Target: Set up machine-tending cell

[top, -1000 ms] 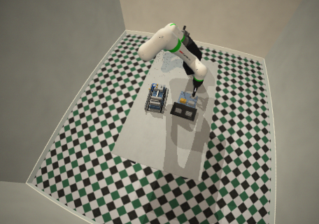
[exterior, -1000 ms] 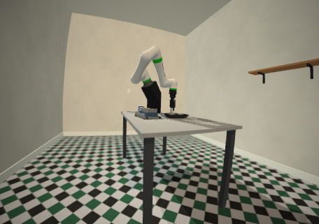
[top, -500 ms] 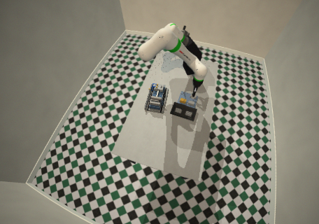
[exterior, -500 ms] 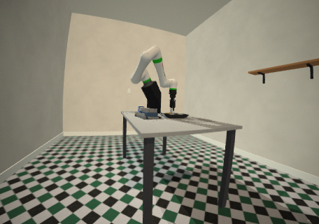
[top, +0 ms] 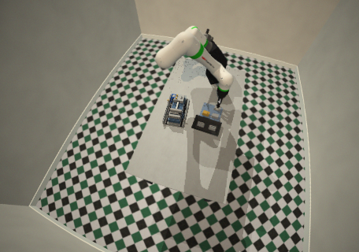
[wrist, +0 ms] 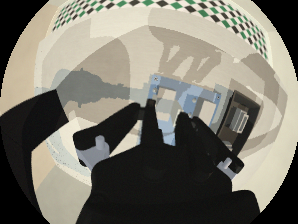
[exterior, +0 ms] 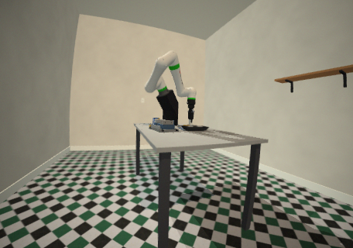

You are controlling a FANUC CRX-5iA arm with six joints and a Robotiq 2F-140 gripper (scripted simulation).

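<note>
My gripper (top: 217,105) is down on the blue infeed plate (top: 211,113), at its far corner, right of the vise. Its fingers are open over the plate; the blue of the plate shows between them. A brass blank (top: 205,112) lies on the plate to the left of my gripper. The vise (top: 176,109) stands left of the plate, and I cannot see into its opening. The black outfeed tray (top: 206,124) sits just in front of the plate and also shows in the wrist view (wrist: 236,119). Grey pieces lie in the tray.
The arm's base (top: 214,53) stands at the back of the grey table. In the side view the vise (exterior: 162,125) and the tray (exterior: 195,128) sit on the far end of the table. A wooden shelf (exterior: 317,75) hangs on the right wall.
</note>
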